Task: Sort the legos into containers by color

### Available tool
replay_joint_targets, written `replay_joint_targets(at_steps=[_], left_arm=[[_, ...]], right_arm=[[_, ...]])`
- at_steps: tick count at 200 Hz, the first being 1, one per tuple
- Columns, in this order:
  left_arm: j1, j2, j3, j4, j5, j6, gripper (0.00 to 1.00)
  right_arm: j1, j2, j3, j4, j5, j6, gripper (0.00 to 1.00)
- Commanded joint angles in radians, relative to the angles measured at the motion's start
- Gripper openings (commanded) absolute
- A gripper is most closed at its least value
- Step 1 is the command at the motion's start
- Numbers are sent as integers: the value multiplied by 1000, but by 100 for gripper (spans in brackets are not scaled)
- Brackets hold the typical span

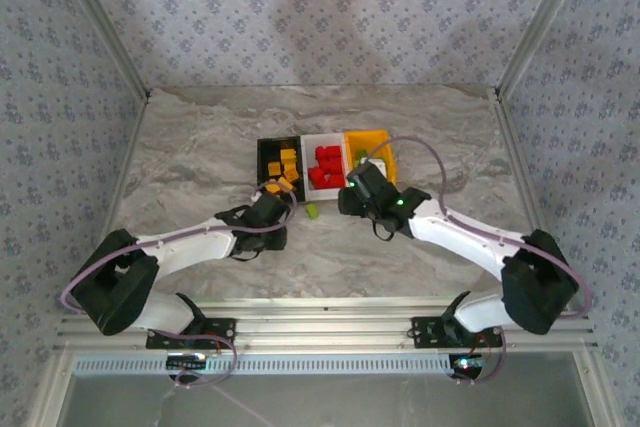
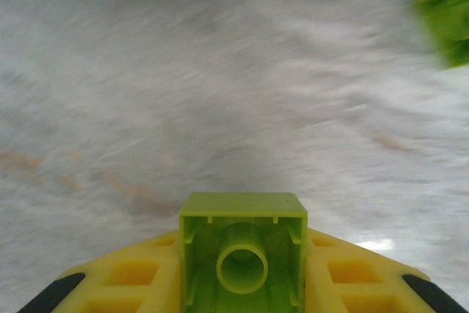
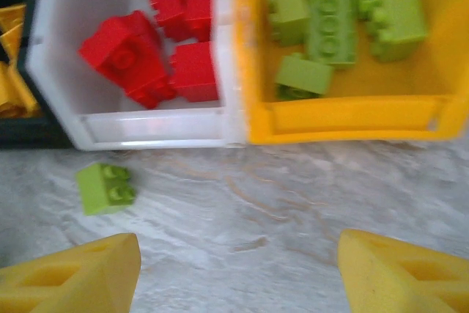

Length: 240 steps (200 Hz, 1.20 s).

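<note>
Left wrist view settles what the top view can't — left gripper (image 2: 242, 273) clamps a green brick (image 2: 220, 254), hollow underside facing me, front-left of the white bin (image 3: 146, 128). Right gripper (image 3: 238, 269) gapes empty before that bin.

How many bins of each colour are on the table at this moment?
black bin: 1
white bin: 1
yellow bin: 1
Total: 3
</note>
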Motion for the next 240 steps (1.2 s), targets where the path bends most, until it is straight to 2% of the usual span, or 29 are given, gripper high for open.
replay_joint_targets(at_steps=[1,32,68,119,137,167,186,204,224,240], left_arm=[[-38,20,158,11,48,34,31],[-55,190,406,39,122,66,29],[-64,435,742,7,182,116,28],[-53,743,1181,-147,177,163,29],[-47,832,1315,-201,171,166,36],[-44,927,1484,-266,194,154,61],[-38,908,1506,-256,211,133,68],[-31,829,1450,-214,215,127,73],[-13,673,1278,-110,229,106,78],[10,520,1056,-2,247,68,83]], right_arm=[[-56,-94,-69,-63,58,53,73],[-123,-210,-162,-94,64,88,73],[-148,-284,-214,-129,70,103,73],[-154,-302,-233,-125,72,102,73],[-152,-296,-232,-117,67,100,74],[-145,-282,-227,-104,53,85,76],[-137,-263,-227,-88,35,70,78],[-122,-241,-221,-66,14,52,79],[-93,-202,-210,-14,-28,25,80],[-47,-152,-192,30,-38,7,82]])
